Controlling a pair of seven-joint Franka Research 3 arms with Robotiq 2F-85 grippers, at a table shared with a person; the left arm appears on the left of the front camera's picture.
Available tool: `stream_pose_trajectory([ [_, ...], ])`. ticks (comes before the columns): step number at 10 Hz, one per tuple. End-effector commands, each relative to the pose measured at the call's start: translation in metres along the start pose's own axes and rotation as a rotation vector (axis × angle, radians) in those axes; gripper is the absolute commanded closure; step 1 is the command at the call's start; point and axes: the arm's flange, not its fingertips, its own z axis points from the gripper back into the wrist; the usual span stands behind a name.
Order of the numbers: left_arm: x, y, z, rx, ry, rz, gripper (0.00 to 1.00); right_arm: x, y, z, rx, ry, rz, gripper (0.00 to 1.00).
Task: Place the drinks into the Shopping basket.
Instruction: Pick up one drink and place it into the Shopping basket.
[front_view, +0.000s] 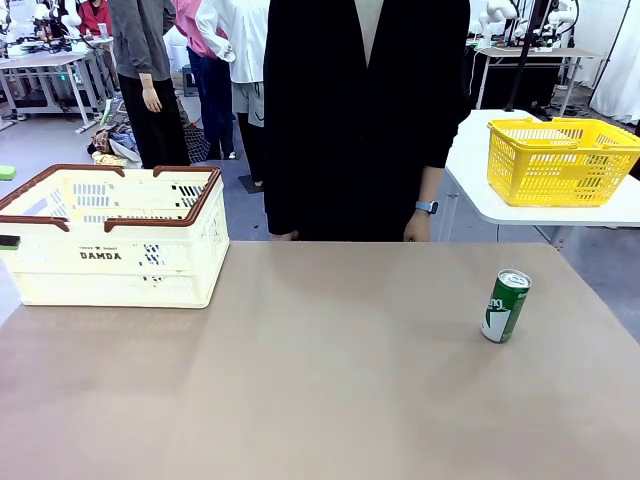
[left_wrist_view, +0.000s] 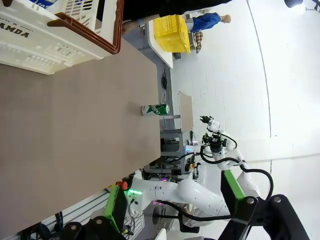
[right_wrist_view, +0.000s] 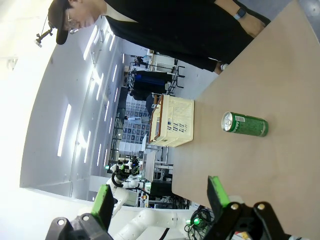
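A slim green can (front_view: 505, 306) with white lettering and a silver top stands upright on the right side of the tan table. It also appears as the green can (left_wrist_view: 155, 109) and the green can (right_wrist_view: 245, 124) in the wrist views. The cream Shopping basket (front_view: 110, 262), brown-rimmed and printed "DAMDA", sits at the table's left end. It shows again as the basket (left_wrist_view: 45, 42) and, farther off, the basket (right_wrist_view: 172, 122). My left gripper (left_wrist_view: 175, 200) is open, holds nothing, and is well back from the table. My right gripper (right_wrist_view: 160, 200) is also open and empty, off the can's near side.
A person in black stands at the far edge, hands (front_view: 416, 228) resting by the table rim. A yellow mesh basket (front_view: 560, 160) sits on a separate white table at the back right. Open tabletop (front_view: 320, 360) lies between the can and the cream basket.
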Motion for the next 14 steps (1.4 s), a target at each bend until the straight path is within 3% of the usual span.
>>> stream_pose_trajectory([
  [1,-0.001,-0.001,0.002,-0.025,-0.001,-0.012,0.00,0.001,0.002,0.003,0.006,0.004,0.019,0.00],
  [11,-0.001,-0.001,0.002,-0.025,-0.001,-0.012,0.00,0.000,0.000,0.000,0.000,0.000,0.000,0.00],
  [12,-0.001,-0.001,0.002,-0.025,-0.001,-0.012,0.00,-0.006,0.039,-0.041,-0.218,0.107,0.152,0.00],
  [14,-0.001,-0.001,0.002,-0.025,-0.001,-0.012,0.00,-0.019,0.097,-0.156,-0.448,0.360,0.380,0.00],
])
